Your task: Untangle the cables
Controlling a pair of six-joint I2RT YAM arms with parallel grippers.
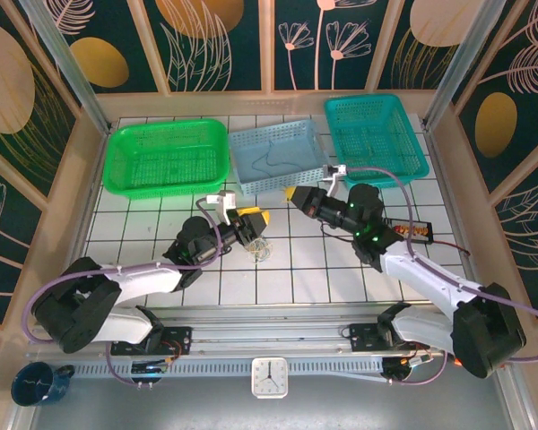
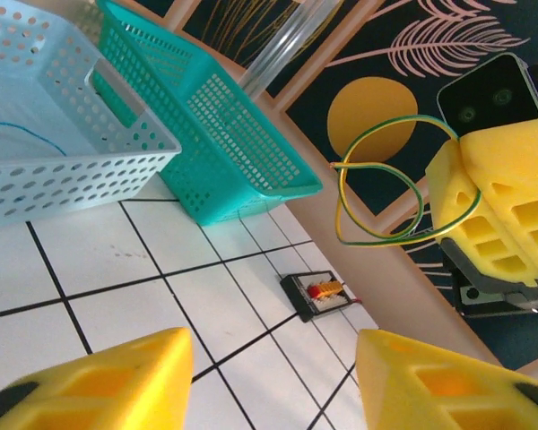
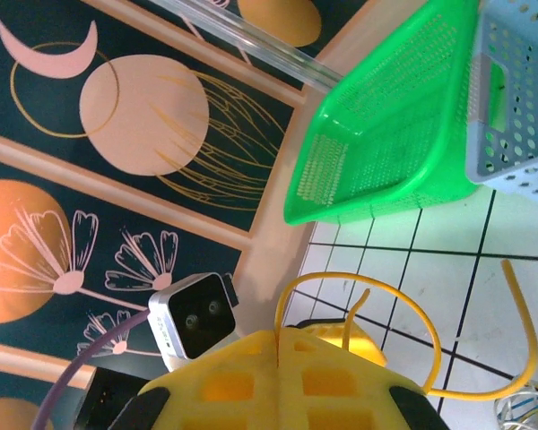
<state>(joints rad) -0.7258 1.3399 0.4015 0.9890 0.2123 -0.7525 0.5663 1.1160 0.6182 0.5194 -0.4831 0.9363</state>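
Yellow wire (image 3: 377, 283) looped, pinched in the closed right claw (image 3: 280, 339), lifted over tabletop (image 1: 341, 269) middle. Other wires (image 1: 261, 252) heaped beside left claw (image 2: 273, 358), fingers apart, empty. Blue wire (image 1: 271, 162) lies in pale basket (image 1: 278, 183), far edge.

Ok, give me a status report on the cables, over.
Left tool open, empty. Right tool shut on yellow cable, held above the table. Other cables heaped by left tool. Baskets behind, nothing blocking.
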